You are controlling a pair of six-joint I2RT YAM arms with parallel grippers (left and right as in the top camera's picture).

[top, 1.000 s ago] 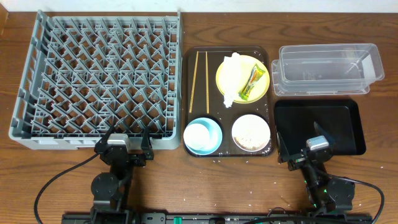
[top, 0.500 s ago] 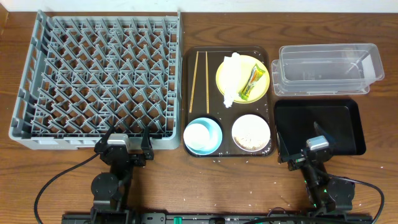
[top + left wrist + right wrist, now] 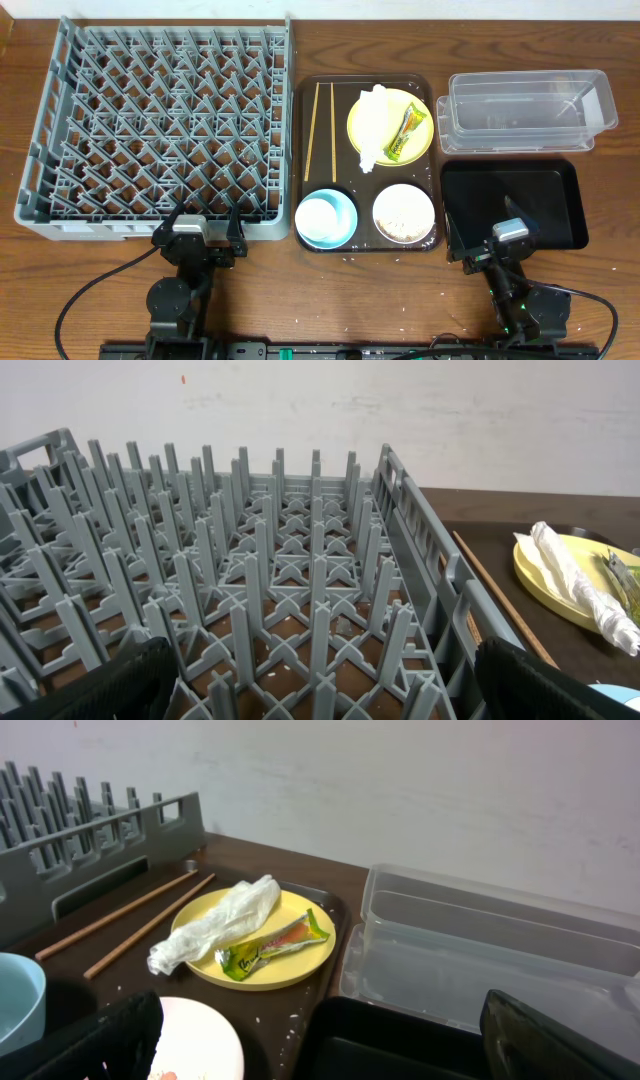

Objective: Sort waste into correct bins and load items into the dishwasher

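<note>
Progress as I judge it: 0 of the job done. The dish rack (image 3: 155, 130) holds nothing, and the clear tub (image 3: 525, 110) and black tray (image 3: 520, 190) hold nothing I can see, so every sort and every load is left. Both my hands are released and carry nothing. My L hand (image 3: 197, 226) sits at the rack's near edge w/ fingers spread wide. My R hand (image 3: 484, 230) is over the near-left corner of the black tray, fingers likewise wide apart. All the work sits on the brown serving tray (image 3: 340, 82), btwn rack and bins. At its far right is the yellow plate (image 3: 400, 100), w/ the napkin (image 3: 373, 122) lying across it as a long crumpled twist. The wrapper (image 3: 406, 133) is just beside the napkin on the plate: green-yellow, creased, flat. The 2 chopsticks (image 3: 320, 130) lie side by side along the tray's left, nr the rack wall. The blue bowl (image 3: 326, 218) is near-left, upright; a paler round shape inside may be the cup, can't tell. The white bowl (image 3: 376, 213) is near-right, upright, w/ beige rice scraps (image 3: 405, 220) over its floor. A few grains also lie on the tray and on the tabletop (image 3: 330, 300) in front. My guess at order: napkin and wrapper off the plate 1st, scraps out, then dishes to the rack.
</note>
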